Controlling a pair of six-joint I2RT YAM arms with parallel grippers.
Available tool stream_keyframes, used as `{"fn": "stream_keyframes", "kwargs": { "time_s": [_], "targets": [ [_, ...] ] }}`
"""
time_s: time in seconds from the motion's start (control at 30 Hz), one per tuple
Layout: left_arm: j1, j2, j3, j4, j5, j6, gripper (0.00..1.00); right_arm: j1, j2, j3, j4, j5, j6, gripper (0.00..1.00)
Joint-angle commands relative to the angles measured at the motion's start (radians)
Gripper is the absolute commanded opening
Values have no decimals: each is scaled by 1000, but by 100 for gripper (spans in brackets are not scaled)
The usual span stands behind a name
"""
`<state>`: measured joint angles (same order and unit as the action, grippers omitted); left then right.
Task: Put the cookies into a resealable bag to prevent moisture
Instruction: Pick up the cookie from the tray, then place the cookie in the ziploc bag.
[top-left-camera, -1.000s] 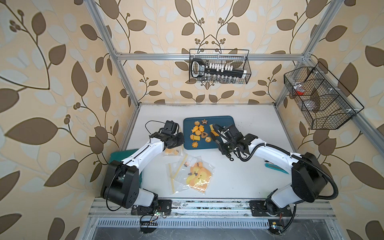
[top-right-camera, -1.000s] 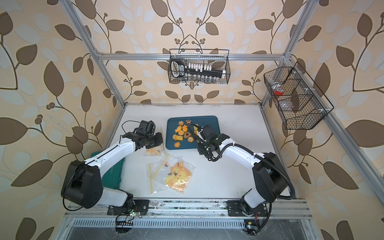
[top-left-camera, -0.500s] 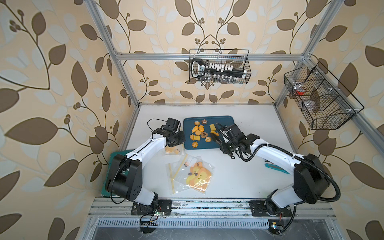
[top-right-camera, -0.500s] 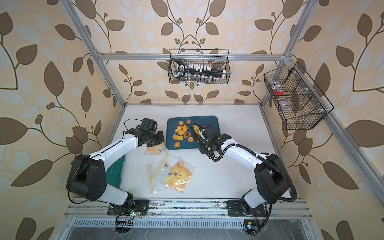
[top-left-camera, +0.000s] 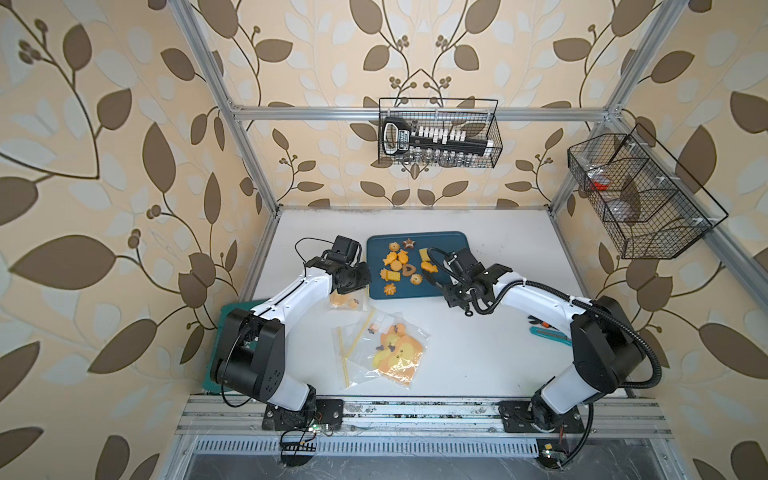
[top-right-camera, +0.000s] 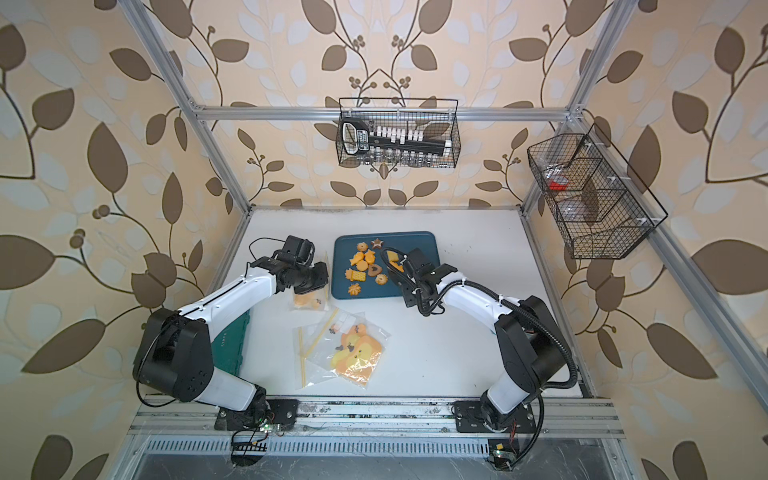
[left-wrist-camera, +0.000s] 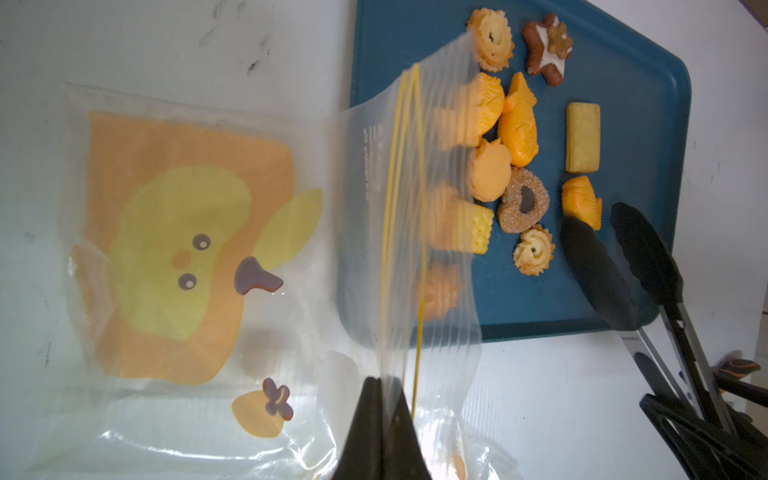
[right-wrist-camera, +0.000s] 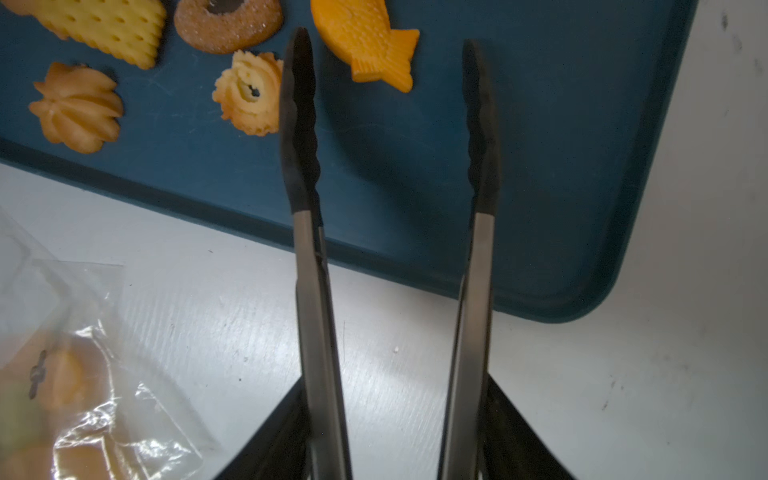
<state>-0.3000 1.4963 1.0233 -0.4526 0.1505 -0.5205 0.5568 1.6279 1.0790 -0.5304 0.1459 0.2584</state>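
Several cookies (top-left-camera: 400, 266) (top-right-camera: 365, 266) lie on a blue tray (top-left-camera: 453, 249) (top-right-camera: 422, 245). My left gripper (left-wrist-camera: 384, 386) (top-left-camera: 353, 286) is shut on the top edge of a clear resealable bag (left-wrist-camera: 187, 232) (top-left-camera: 347, 301). It lifts that edge beside the tray's left side, and the rest of the bag lies flat. My right gripper (right-wrist-camera: 397, 390) (top-left-camera: 451, 291) holds metal tongs (right-wrist-camera: 309, 257). Their black tips (right-wrist-camera: 299, 104) stand apart over the tray, empty. A ring cookie (right-wrist-camera: 249, 95) and a fish cookie (right-wrist-camera: 365, 41) lie just beside them.
A pile of printed clear bags (top-left-camera: 386, 349) lies at the table's front middle. A teal utility knife (top-left-camera: 548, 334) sits under my right arm, and a green box (top-left-camera: 224, 332) stands at the left edge. Wire baskets (top-left-camera: 438, 133) (top-left-camera: 640, 195) hang on the back and right walls.
The tongs' arms have spread apart as my right gripper widened. My left gripper has shifted a little toward the tray with the bag edge in it.
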Motion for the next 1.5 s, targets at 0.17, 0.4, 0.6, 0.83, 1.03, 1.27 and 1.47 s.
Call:
{"fn": "stream_keyframes", "kwargs": {
  "time_s": [0.17,0.4,0.6,0.83,1.03,1.27,1.47],
  "targets": [
    [1,13,26,-3,23,28,0,-15,88,84,41,-48,-46,56],
    [1,16,29,-9,18,31,0,-15,94,85,44,-58,-54,40],
    [1,24,33,-9,16,31,0,-15,26,31,56,-33,-49,28],
    [0,35,44,-16,16,31,0,-14,-63,-28,84,-15,-45,21],
    [1,73,86,-37,31,41,0,-11,-123,-38,95,-49,-58,17],
    [1,158,175,-69,62,53,0,97,-124,52,64,-53,-119,15],
    [1,191,202,-53,122,79,0,192,-78,146,36,-20,-164,14]
  ]
}}
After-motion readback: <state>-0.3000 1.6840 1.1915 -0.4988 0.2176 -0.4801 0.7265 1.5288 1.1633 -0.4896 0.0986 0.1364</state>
